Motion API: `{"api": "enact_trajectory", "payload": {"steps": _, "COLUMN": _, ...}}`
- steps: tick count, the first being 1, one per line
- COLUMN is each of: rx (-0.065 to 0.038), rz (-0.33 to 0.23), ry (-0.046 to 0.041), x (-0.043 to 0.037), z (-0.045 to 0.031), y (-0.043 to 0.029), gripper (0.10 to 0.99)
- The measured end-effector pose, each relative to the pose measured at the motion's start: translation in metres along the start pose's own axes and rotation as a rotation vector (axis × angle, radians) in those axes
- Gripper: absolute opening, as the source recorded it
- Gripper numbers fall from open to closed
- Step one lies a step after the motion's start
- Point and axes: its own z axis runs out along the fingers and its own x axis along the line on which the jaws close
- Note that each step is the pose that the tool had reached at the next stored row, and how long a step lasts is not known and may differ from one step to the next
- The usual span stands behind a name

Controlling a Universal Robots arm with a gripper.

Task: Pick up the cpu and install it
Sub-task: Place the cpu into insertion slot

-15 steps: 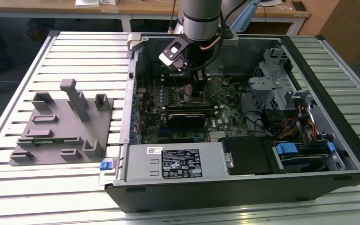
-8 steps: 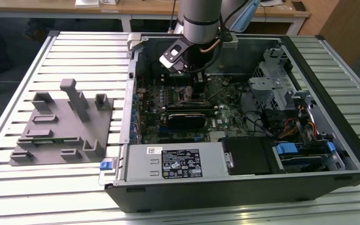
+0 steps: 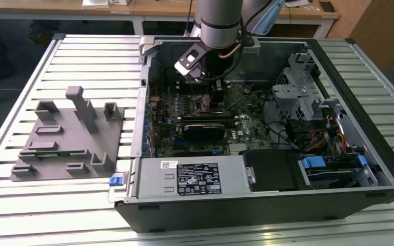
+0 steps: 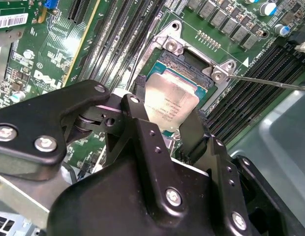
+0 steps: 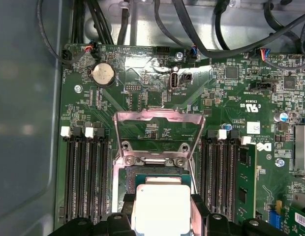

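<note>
The small flat silvery-grey square cpu is held by its edges between the fingers of the black gripper (closed onto it), over the open metal-framed socket. In the exterior view this is placed upper centre, inside the black computer case.

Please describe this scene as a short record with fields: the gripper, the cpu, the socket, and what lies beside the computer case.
gripper: gripper shut on the cpu, one finger at each side
cpu: cpu held at the socket, metal top up; whether it is seated I cannot tell
socket: socket open, its metal frame folded back
beside the case: grey fixture block on the slatted table, at the exterior view's left of the computer case
</note>
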Motion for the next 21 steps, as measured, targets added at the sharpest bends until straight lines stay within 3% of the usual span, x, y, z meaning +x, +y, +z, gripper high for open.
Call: {"api": "enact_trajectory", "payload": {"steps": 21, "rx": 0.000, "rz": 0.003, "ry": -0.0001, "x": 0.0024, "z": 0.0116, "y": -0.0004, "gripper": 0.525}}
